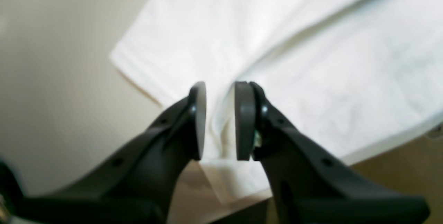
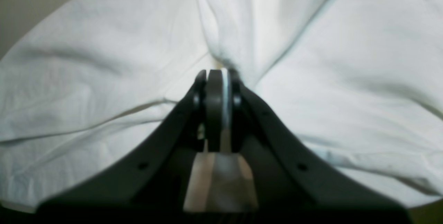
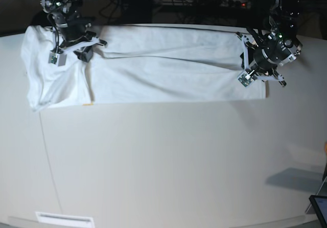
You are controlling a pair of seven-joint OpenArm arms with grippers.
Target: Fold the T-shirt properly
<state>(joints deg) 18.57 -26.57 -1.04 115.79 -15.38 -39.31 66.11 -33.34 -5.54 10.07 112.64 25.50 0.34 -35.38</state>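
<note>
Broad pale table [image 3: 168, 161], seen from above in the base view. Across its far side lay the T-shirt [image 3: 153, 69], white, plain side up, stretched into a long folded band, one end bunched and creased. Over the hem end hung the left gripper [image 1: 220, 122], jaws parted with a clear gap, cloth visible between the pads but not pinched. At the bunched end sat the right gripper [image 2: 218, 108], clenched on a raised pleat of the T-shirt, folds radiating from the pinch.
</note>
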